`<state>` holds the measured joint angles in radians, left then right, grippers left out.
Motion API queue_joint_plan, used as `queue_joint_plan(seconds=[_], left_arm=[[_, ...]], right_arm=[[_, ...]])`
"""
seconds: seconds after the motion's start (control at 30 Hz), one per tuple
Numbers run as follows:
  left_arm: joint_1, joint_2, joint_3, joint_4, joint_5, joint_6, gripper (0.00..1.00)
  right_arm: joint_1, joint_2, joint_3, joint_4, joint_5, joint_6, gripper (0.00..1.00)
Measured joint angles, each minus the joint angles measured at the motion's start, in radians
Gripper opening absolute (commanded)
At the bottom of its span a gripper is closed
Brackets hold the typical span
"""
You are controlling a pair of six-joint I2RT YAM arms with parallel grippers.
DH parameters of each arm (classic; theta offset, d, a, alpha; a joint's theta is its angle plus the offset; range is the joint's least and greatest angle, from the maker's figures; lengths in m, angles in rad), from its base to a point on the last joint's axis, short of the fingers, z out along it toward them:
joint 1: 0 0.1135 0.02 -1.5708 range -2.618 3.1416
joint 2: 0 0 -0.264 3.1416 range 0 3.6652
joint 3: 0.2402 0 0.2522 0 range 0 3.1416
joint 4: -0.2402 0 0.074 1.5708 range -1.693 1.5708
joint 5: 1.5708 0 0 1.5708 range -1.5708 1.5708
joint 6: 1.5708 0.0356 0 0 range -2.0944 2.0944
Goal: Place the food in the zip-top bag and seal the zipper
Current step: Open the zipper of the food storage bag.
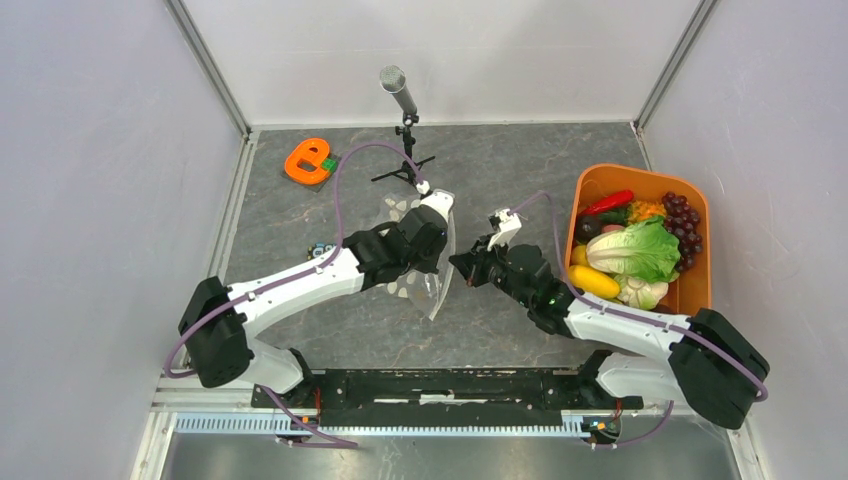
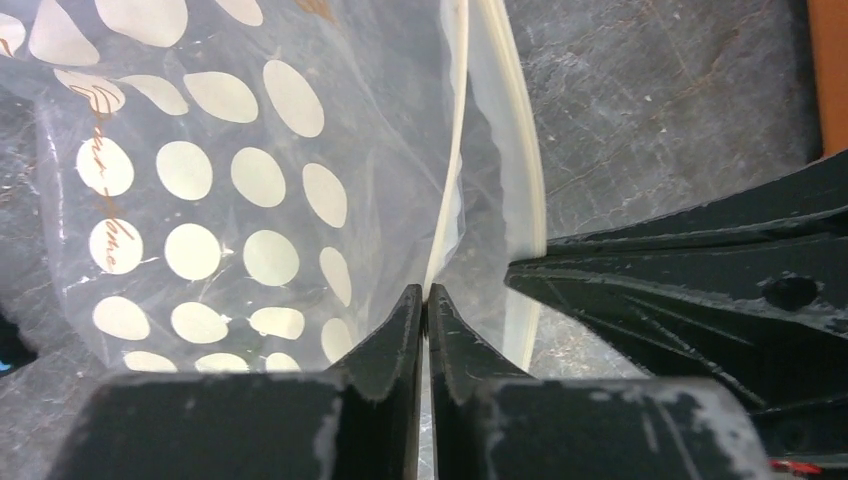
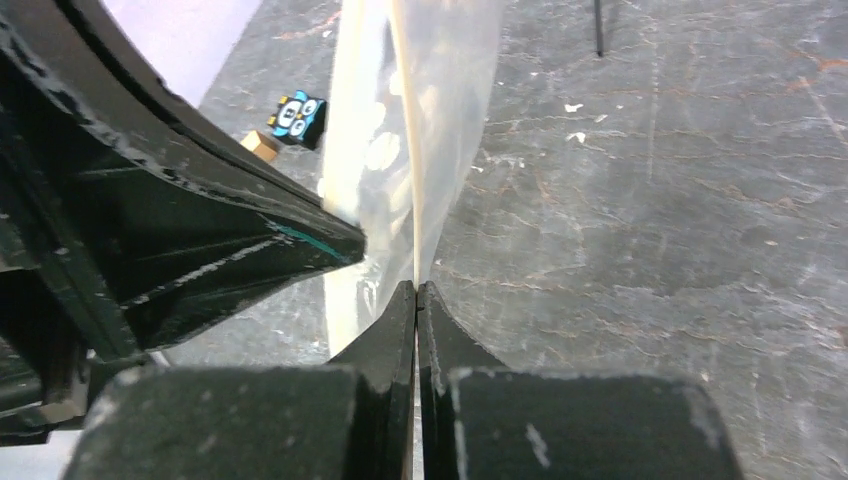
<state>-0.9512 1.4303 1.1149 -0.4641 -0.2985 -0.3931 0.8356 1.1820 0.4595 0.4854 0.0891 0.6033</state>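
The clear dotted zip-top bag point(image 1: 418, 289) hangs upright between my two grippers at the table's middle, its mouth pulled slightly apart. My left gripper point(image 1: 440, 251) is shut on one lip of the zipper point(image 2: 455, 150); its own view shows the jaws point(image 2: 427, 292) pinched on the strip and the dotted bag point(image 2: 200, 200) behind. My right gripper point(image 1: 462, 264) is shut on the other lip point(image 2: 527, 190), with its jaws point(image 3: 416, 286) closed on the whitish zipper point(image 3: 405, 130). The food lies in the orange tub: lettuce point(image 1: 640, 250), grapes point(image 1: 686, 226), a yellow piece point(image 1: 596, 282), a red pepper point(image 1: 607, 202). No food shows inside the bag.
The orange tub point(image 1: 700, 290) stands at the right by the wall. A microphone on a small tripod point(image 1: 403, 100) stands at the back middle. An orange and green object point(image 1: 309, 160) lies back left. A small blue toy point(image 1: 320, 250) point(image 3: 298, 115) sits by the left arm.
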Motion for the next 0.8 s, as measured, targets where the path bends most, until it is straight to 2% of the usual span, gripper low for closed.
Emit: queue_joint_plan(seconds=[0.07,0.33,0.6,0.8], left_arm=[[0.000,0.000,0.001,-0.010,-0.010,0.002,0.02],[0.000,-0.027,0.074,-0.108,-0.019,0.040,0.02],[0.000,-0.046,0.205,-0.232,-0.037,0.051,0.02],[0.000,-0.004,0.226,-0.284,-0.015,0.052,0.02]], right_arm=[[0.000,-0.002,0.001,-0.017,0.014,-0.011,0.00],[-0.035,0.040,0.078,-0.230,0.138,-0.113,0.00],[-0.078,0.107,0.158,-0.369,0.155,-0.194,0.00],[-0.091,0.128,0.199,-0.403,0.113,-0.260,0.04]])
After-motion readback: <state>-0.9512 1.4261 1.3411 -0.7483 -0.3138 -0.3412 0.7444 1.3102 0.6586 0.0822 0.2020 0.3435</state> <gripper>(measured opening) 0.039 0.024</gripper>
